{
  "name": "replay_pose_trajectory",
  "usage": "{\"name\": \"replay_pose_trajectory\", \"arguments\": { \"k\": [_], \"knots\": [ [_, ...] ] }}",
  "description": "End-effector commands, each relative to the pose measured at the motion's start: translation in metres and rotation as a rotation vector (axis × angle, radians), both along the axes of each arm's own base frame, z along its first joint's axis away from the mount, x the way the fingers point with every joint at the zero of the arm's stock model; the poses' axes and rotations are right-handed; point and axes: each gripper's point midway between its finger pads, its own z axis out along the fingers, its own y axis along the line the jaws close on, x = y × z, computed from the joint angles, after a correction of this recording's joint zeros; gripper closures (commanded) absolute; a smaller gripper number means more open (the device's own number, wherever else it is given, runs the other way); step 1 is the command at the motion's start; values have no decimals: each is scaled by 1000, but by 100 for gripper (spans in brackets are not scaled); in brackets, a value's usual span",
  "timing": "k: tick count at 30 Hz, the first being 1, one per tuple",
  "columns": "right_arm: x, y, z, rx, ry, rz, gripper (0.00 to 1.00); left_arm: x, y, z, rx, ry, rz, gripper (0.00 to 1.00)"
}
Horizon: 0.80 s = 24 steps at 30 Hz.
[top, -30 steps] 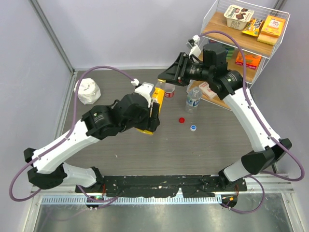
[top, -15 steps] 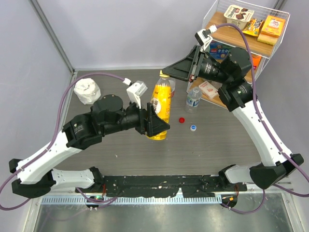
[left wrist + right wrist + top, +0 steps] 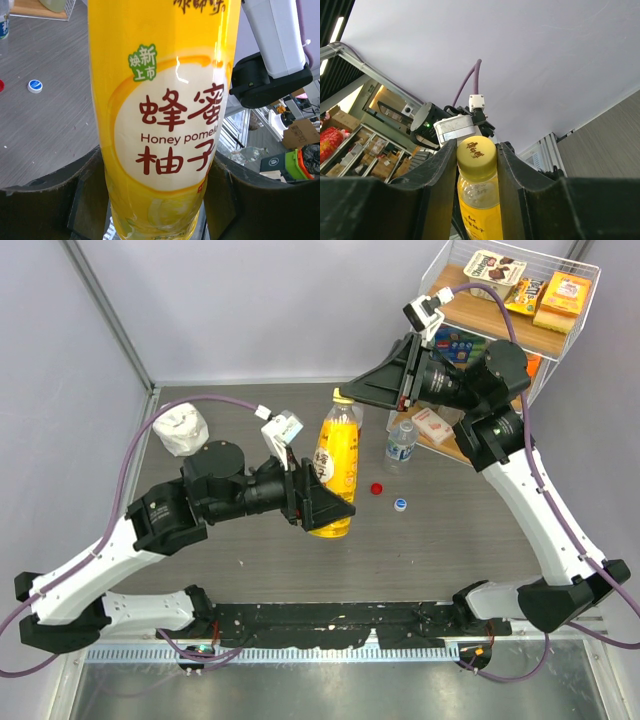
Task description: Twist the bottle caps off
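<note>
So my left gripper (image 3: 325, 502) is clamping the lower half of the yellow bottle (image 3: 335, 455). My left wrist cam is showing mostly a wall of label (image 3: 165, 100) with my fingers (image 3: 75, 195) hugging both sides. It's also catching the blue-white cap (image 3: 34, 86) lying loose on the table, which the right wrist cam isn't seeing at all. The overhead view is showing the bottle tilting, top leaning away from me, plus the red cap (image 3: 377, 488) lying just beside the blue-white one. The base is well clear of the table (image 3: 240, 540). Up top, my right gripper (image 3: 476, 165) is pinching the yellow cap (image 3: 476, 154). Behind it, the small clear bottle (image 3: 401, 445) is standing near the snack rack (image 3: 575, 325).
</note>
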Motion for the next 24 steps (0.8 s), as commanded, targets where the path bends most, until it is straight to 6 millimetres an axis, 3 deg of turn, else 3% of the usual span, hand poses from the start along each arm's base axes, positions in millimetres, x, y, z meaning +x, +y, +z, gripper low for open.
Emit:
{"name": "replay_pose_trajectory", "arguments": {
  "k": [1, 2, 3, 5, 6, 8, 12, 15, 19, 24],
  "knots": [
    [-37, -16, 36, 65, -112, 40, 69, 6, 5, -20, 42, 54, 49, 100],
    [-35, -17, 36, 65, -111, 29, 58, 6, 6, -20, 42, 52, 55, 100],
    [-30, -18, 36, 66, -112, 8, 31, 6, 7, -21, 46, 52, 58, 100],
    [-22, -20, 38, 60, -112, -26, 8, 7, 10, -26, 62, 50, 67, 100],
    [-19, -21, 40, 54, -104, -38, 3, 8, 11, -28, 72, 47, 72, 100],
    [-13, -21, 43, 49, -107, -64, 0, 10, 14, -34, 103, 44, 83, 100],
    [13, -16, 30, -35, -45, -151, 0, 17, 22, -46, 195, 33, 120, 100],
    [44, -15, 9, -128, 2, -261, 0, 28, 28, -57, 274, 10, 169, 100],
    [68, -18, -7, -230, 90, -364, 0, 38, 36, -67, 364, -10, 220, 100],
    [91, -21, -42, -354, 243, -453, 0, 53, 47, -77, 458, -43, 292, 100]
  ]
}}
